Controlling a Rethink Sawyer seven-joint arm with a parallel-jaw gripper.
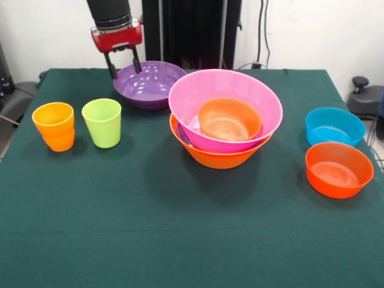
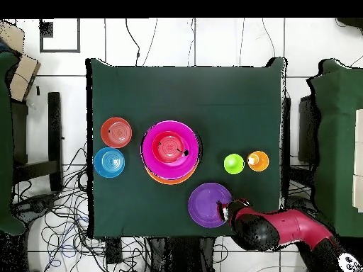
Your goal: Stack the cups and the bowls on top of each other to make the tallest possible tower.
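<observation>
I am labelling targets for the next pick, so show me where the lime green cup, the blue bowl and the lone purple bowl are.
lime green cup (image 1: 102,124), front view, on its outer wall.
blue bowl (image 1: 332,133), front view, on its inner floor.
purple bowl (image 1: 147,87), front view, on its inner floor, just right of the gripper (image 1: 125,66).

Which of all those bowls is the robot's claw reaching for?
The wide purple plastic bowl standing alone at the back: the open gripper straddles its rim. The other bowls sit farther away.
</observation>
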